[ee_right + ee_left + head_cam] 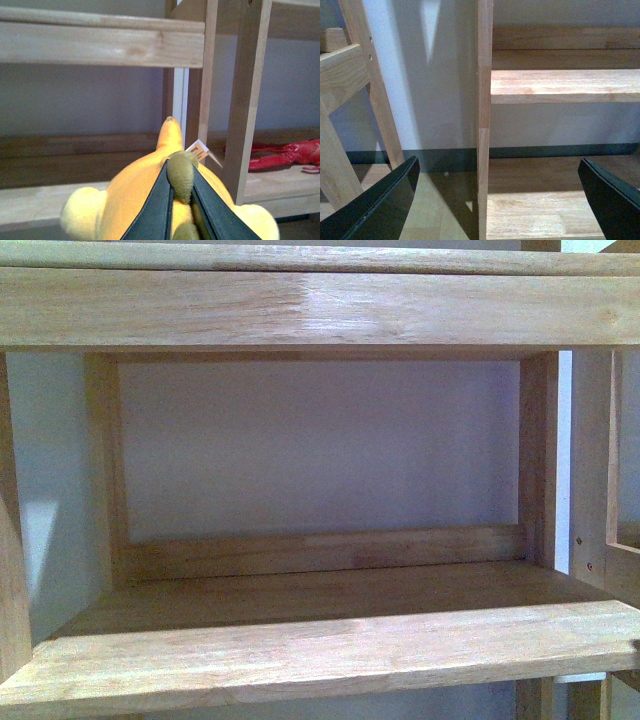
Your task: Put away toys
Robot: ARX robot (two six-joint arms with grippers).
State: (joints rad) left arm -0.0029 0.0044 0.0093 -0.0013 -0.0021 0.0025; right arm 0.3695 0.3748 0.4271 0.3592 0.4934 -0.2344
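The right gripper point(180, 166) is clamped tight on the plush toy point(135, 195). Its two dark fingers point(152, 217) are pressed almost together, with an olive-brown ear patch point(181, 177) pinched and bulging up between their tips. The toy is soft, smooth and rounded, with a deeper orange-yellow along the middle and paler lemon on the two plump lobes point(82, 210) that swell out either side of the fingers. A pointed bit with an olive tip sticks out on its far side, toward the shelves. A small paper tag point(198, 149) (white with an orange edge, print too small to read) juts from it just beside the fingers. The toy hangs in the air in that grip, in front of the wooden shelf unit point(100, 45) and close to a pale upright post point(245, 100), touching neither as far as I can see. Beyond the post, on a lower board, lies something red point(285, 154) and crumpled, well apart from the toy.

The left gripper point(498, 161) has its black fingers point(380, 200) spread wide apart. It faces a thin wooden upright point(484, 120), some shelf boards and the pale wall point(435, 100) behind them.

From the front, the shelf fills the view, with a light wooden board point(320, 640) below, a broad rail above, and white wall at the back
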